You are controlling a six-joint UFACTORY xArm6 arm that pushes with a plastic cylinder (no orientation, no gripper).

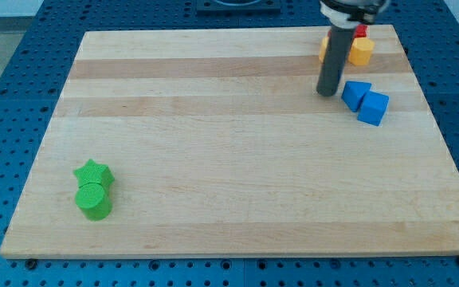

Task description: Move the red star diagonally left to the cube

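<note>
Wooden tabletop (237, 159) sits on a blue perforated base (14, 96). No claw on this arm, so no claw state to report; it ends in a dark rod (333, 60) coming down from the view's top right. My tip (326, 94) rests on the tabletop, just to the view's left of the blue blocks.

Blue triangular block (355, 93) is just beside my tip on the view's right; whether they touch, cannot tell. Blue cube (374, 108) touches the triangular block on its lower-right side.

Red block (361, 32), the task's thing, is at the view's top right near the tabletop's far edge. Only a small red patch shows behind the rod and the yellow pieces, so its star shape cannot be made out. It sits above the blue cube and slightly to its left in the view.

Yellow block (362, 52) lies directly below the red block, touching or nearly so, between it and the blue pair. A second yellow or orange block (323, 48) peeks out on the rod's left side, mostly hidden by the rod; shape unclear.

The yellow block stands between the red block and the blue cube.

Green star (93, 173) and green cylinder (94, 200) sit together at the view's bottom left, touching, well apart from everything else.
</note>
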